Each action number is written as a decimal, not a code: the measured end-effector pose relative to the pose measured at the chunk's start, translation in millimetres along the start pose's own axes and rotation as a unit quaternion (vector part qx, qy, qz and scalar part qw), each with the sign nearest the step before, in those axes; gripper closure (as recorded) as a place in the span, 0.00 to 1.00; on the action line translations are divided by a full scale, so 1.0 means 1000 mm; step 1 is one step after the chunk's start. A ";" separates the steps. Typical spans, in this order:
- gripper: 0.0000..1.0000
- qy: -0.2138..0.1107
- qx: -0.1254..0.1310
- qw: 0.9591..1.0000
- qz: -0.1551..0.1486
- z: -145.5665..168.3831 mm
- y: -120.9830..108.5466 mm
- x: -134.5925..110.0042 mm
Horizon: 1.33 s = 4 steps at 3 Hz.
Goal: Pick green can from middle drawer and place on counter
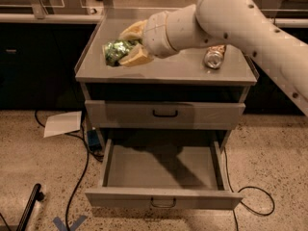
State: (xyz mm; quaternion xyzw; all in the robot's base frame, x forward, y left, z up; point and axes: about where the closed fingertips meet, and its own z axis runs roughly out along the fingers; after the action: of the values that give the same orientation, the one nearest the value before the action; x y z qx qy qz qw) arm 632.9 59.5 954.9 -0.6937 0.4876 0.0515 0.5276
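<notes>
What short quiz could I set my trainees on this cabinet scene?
1. True or false: the green can lies in the middle drawer.
2. Choose: the gripper is (A) above the left part of the counter, (B) inside the drawer, (C) down by the floor.
3. Fill in: the middle drawer stands ____.
Key: 1 false, the gripper holds the can; 2 A; 3 shut.

The white arm (240, 18) sweeps in from 3 o'clock toward 9 o'clock. Its end effector (120, 49), at 11 o'clock, clamps the green can (111, 53) between tan fingers (137, 57).
</notes>
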 end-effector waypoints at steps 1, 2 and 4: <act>1.00 -0.011 -0.020 1.000 -0.014 0.034 -0.017 -0.008; 1.00 -0.010 -0.037 0.999 -0.023 0.058 -0.025 -0.002; 1.00 0.020 -0.038 0.999 -0.027 0.079 -0.037 0.022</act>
State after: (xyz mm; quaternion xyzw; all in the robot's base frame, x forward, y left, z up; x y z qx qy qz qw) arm 706.4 106.7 932.7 -0.7271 0.4772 0.0422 0.4918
